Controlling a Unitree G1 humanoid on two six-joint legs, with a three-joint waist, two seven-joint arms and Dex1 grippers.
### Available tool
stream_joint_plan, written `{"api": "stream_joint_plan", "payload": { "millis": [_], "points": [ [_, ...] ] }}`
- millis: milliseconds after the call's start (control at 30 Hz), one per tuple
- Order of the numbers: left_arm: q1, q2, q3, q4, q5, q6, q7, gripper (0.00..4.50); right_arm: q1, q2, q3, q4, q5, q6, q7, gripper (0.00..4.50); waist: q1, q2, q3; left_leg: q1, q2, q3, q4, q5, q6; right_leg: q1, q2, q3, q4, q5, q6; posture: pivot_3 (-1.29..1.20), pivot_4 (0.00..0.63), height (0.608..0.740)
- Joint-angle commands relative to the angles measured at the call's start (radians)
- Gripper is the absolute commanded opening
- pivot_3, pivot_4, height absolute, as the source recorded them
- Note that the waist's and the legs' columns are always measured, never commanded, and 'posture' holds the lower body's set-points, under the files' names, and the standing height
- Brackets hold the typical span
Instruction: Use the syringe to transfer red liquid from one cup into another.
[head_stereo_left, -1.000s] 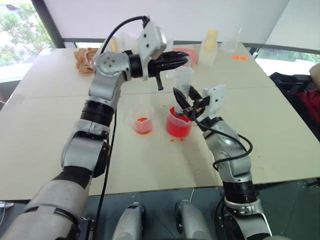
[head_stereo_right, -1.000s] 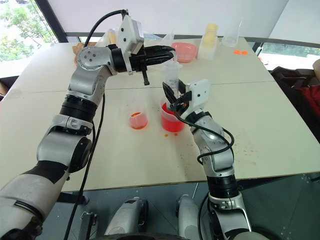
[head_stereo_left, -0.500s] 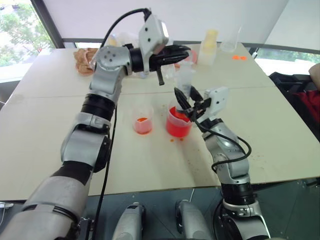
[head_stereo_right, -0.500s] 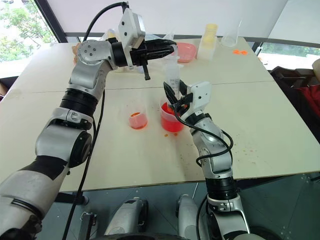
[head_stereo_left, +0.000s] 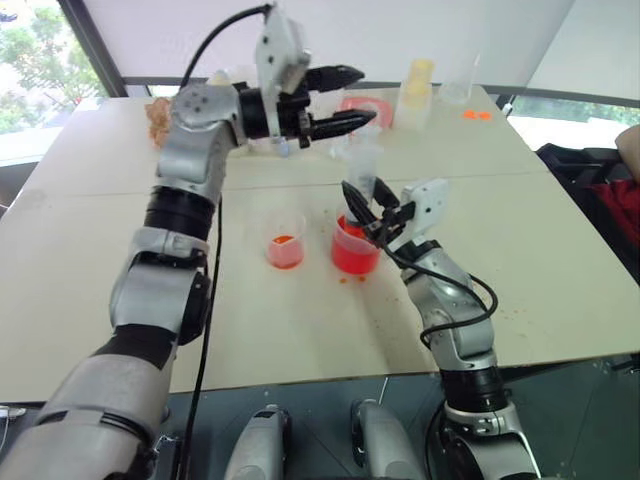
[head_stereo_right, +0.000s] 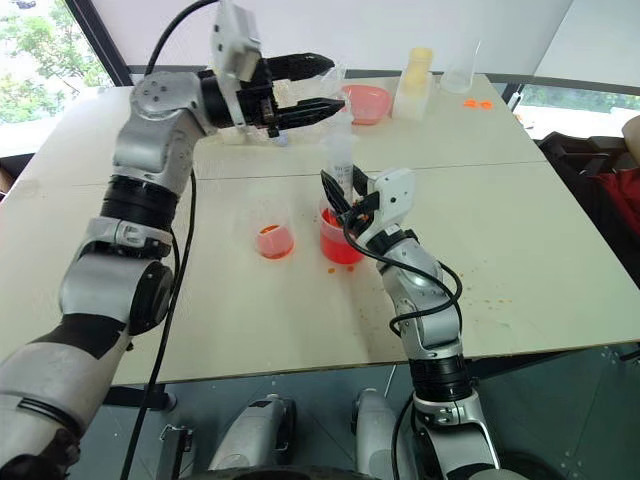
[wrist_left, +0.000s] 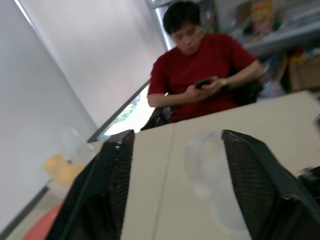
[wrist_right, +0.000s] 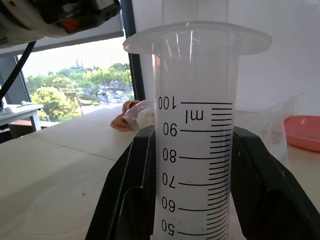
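Syringe (head_stereo_left: 362, 165) above beige, seemingly red-spattered table (head_stereo_left: 560, 250).

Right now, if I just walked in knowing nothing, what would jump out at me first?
Probably the big beaker of red liquid mid-table, with a clear syringe standing upright in it, gripped by the right end effector. Above it hangs the left end effector, fingers spread. Beside the beaker sits a small cup holding a little red.
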Motion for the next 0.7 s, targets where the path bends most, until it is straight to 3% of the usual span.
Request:
{"api": "stream_joint_plan", "payload": {
  "millis": [33, 333, 567, 700],
  "points": [
    [0.045, 0.052, 0.019, -0.163, -0.069, 0.145, -0.028, 3.01, -0.040, -0.014, -0.034, -0.033, 0.013, -0.005, -0.007, 1.39, 0.000, 0.000, 0.000, 0.000, 0.000, 0.000, 0.000, 0.000, 0.000, 0.000, 0.000, 0.000, 0.000, 0.000, 0.000, 0.00, 0.150, 0.740],
    [0.218, 0.289, 0.150, -0.392, -0.331, 0.642, -0.060, 3.01, -0.079, -0.047, -0.078, -0.055, 0.018, 0.003, -0.026, 1.39, -0.016, 0.000, 0.000, 0.001, 0.001, 0.000, 0.000, 0.000, 0.000, -0.001, 0.001, 0.001, 0.001, 0.000, 0.000, 0.00, 0.150, 0.740],
    [0.393, 0.392, 0.223, -0.520, -0.307, 0.617, 0.044, 3.01, -0.161, -0.036, -0.083, -0.091, 0.049, 0.036, -0.042, 1.39, -0.021, 0.000, 0.000, 0.002, 0.003, 0.000, -0.001, 0.000, -0.001, -0.001, 0.000, 0.002, 0.001, 0.000, -0.001, 0.00, 0.150, 0.740],
    [0.526, 0.437, 0.301, -0.604, -0.330, 0.634, 0.114, 3.01, -0.259, 0.035, -0.009, -0.116, 0.102, 0.075, -0.015, 1.39, -0.026, 0.000, 0.000, 0.001, 0.004, 0.001, -0.001, 0.001, -0.001, -0.004, 0.000, 0.003, 0.002, 0.000, -0.001, 0.00, 0.150, 0.740]
  ]
}}
